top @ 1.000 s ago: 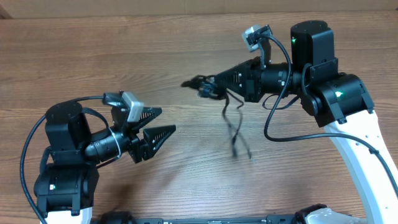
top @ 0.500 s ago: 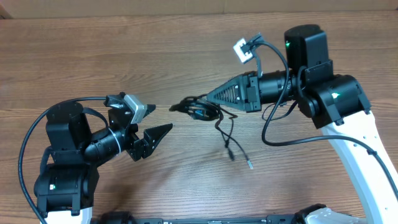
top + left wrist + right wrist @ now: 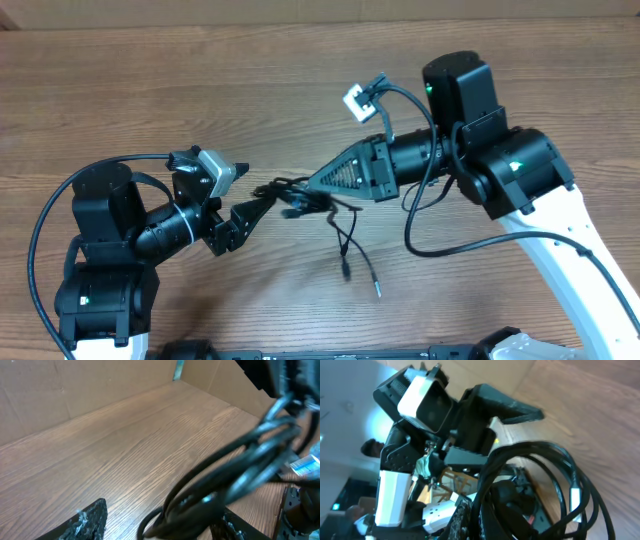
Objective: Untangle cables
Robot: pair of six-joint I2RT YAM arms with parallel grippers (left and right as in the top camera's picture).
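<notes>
The right gripper [image 3: 318, 187], clenched on the cables [image 3: 300, 200], has carried the bundle leftward above the desk [image 3: 150, 90]. It now sits inside the released left gripper [image 3: 257, 192], with strands dangling below. A second grasp looks ready for taking over the cables.

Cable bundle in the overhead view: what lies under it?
Only bare wooden table shows beneath the cable bundle, its two loose strands trailing there. The right gripper covers the held end.
</notes>
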